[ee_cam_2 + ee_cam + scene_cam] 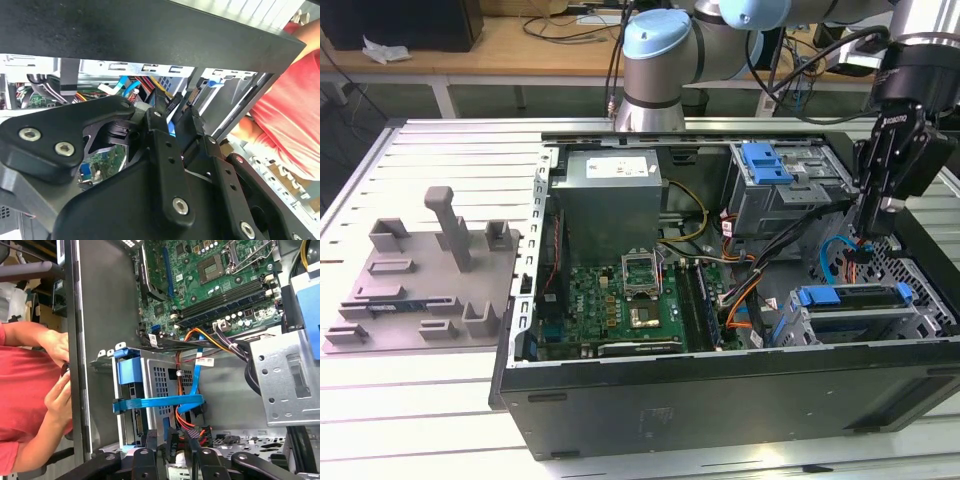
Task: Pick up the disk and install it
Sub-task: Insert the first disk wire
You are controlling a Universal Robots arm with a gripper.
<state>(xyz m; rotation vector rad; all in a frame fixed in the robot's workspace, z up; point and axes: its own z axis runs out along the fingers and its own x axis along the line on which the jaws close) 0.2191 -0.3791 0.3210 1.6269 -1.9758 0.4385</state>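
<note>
Find the gripper (pixel 873 233) in the exterior view deep in the open computer case (pixel 720 400), toward the exterior view's right, pointing down over a loop of blue cable (pixel 832 252). The jaws are part shut; cannot tell whether they are grasping something.

Going by the blue ends of its frame, take the disk (pixel 852 298) to be seated already, on edge, in the drive cage (pixel 930 318) against the case wall nearest the exterior camera. Lies from the jaws toward that camera and lower: near, yet apart, with the cable loop between. Runs its long axis along that wall, from the exterior view's left to its right. Just 1 arm here, so no weighing of a nearer hand.

Turn to the first wrist view for the cage's end face: a blue frame piece (pixel 129 371) beside perforated metal, the blue cable drawn across to that end, and orange and red wires (pixel 181 415) close ahead of the gripper. Cannot make out the disk's label there. Turn to the second wrist view for the gripper's black links against the case's inner wall, with a sliver of blue beyond. Note in both wrist views a person (pixel 20 385) in a red sleeve (pixel 290 100) just outside the case, with hands (pixel 57 390) close to its wall in the first wrist view. Go back to the exterior view for the layout: a grey fixture plate (pixel 420 280) on the desk (pixel 440 150), right beside the case.
</note>
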